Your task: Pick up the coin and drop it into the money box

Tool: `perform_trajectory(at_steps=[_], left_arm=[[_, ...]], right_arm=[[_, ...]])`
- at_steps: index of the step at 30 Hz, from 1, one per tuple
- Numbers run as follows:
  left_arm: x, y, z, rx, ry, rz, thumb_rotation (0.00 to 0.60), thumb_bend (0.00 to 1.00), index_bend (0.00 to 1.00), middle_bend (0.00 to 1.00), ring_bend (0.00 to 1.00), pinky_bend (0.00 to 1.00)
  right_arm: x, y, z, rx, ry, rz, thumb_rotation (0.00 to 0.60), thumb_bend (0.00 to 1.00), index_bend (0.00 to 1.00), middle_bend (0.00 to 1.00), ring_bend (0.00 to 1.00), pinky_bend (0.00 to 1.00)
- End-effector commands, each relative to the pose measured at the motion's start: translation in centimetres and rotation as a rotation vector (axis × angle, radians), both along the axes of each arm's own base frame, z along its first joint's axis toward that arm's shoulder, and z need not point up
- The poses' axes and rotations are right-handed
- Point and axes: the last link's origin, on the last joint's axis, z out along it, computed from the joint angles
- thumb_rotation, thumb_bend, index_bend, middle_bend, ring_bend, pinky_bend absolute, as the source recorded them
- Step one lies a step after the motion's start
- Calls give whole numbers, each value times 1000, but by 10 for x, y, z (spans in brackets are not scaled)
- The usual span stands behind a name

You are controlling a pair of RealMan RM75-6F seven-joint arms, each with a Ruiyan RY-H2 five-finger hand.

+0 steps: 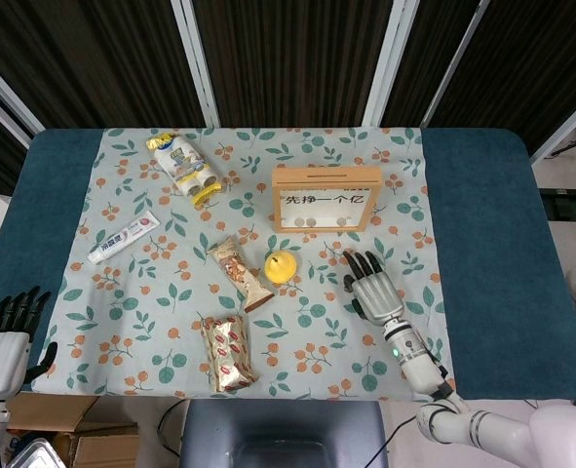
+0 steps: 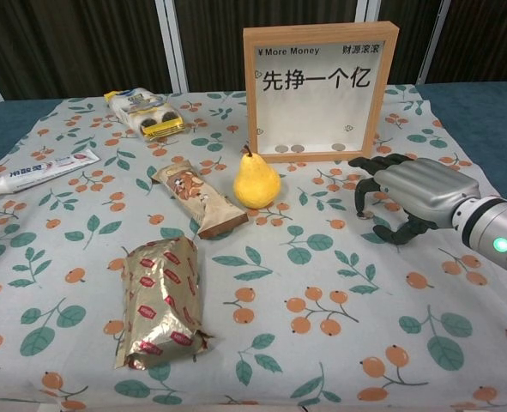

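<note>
The money box point(image 1: 326, 172) is a wooden frame with a clear front, standing upright at the back centre of the cloth; in the chest view the money box point(image 2: 320, 34) shows a few coins lying at its bottom. My right hand point(image 1: 373, 288) hovers just in front and to the right of it, palm down. In the chest view the right hand point(image 2: 407, 193) has its fingers apart and curved toward the cloth. A small pale spot under its fingertips point(image 2: 362, 204) may be the coin; I cannot tell. My left hand point(image 1: 10, 336) hovers at the table's front left edge, holding nothing.
A yellow pear point(image 1: 281, 266) stands left of the right hand, with a snack bar point(image 1: 240, 273) beside it. A foil packet point(image 1: 227, 352) lies near the front edge. A toothpaste tube point(image 1: 123, 237) and a biscuit pack point(image 1: 184, 167) lie at the back left.
</note>
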Motion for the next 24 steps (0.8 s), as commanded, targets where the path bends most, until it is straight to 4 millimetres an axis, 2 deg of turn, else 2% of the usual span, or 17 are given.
perform_trajectory(at_steps=[1,24], left_arm=[[0,0,1,2,0,0,600,398,0,0,0,0],[0,1,0,-2,-3,-5,600,399,0,0,0,0]], right_arm=[[0,1,-2,2,3,1,600,436,538,0,0,0],[-3,4,-2,-28,-13,14,600,449,667,21,0,0]])
